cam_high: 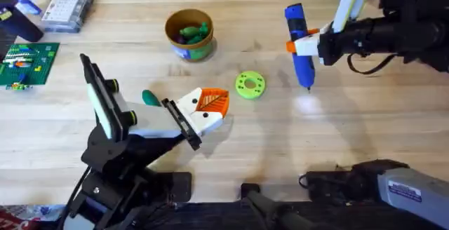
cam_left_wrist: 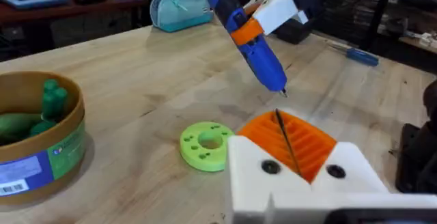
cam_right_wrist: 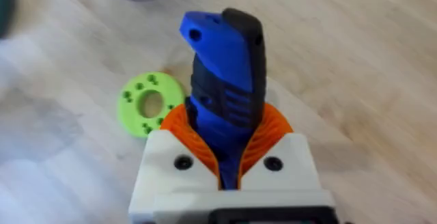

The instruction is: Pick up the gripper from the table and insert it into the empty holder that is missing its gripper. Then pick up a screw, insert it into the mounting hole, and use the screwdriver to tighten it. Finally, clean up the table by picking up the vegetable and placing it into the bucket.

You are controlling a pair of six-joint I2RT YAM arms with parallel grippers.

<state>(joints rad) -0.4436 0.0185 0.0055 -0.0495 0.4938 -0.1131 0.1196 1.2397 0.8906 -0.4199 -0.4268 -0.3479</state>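
Here we are seeing the right gripper (cam_high: 313, 44) pinching the screwdriver (cam_high: 299, 42) between its orange pads (cam_right_wrist: 268, 132), holding it upright above the table (cam_high: 337, 132) with the dark tip pointing down, just off the wood. The green disc (cam_high: 250, 85) is lying near that tip, toward the middle of the table. The left gripper (cam_high: 210, 104) is resting low beside the disc, its orange pads pressed together with nothing between them. Just behind it, we are noticing the teal vegetable (cam_high: 151, 97) lying on the wood. The bucket (cam_high: 189, 34) is standing farther back with green pieces inside it. At the far left corner a clear parts box (cam_high: 67, 9) is sitting.
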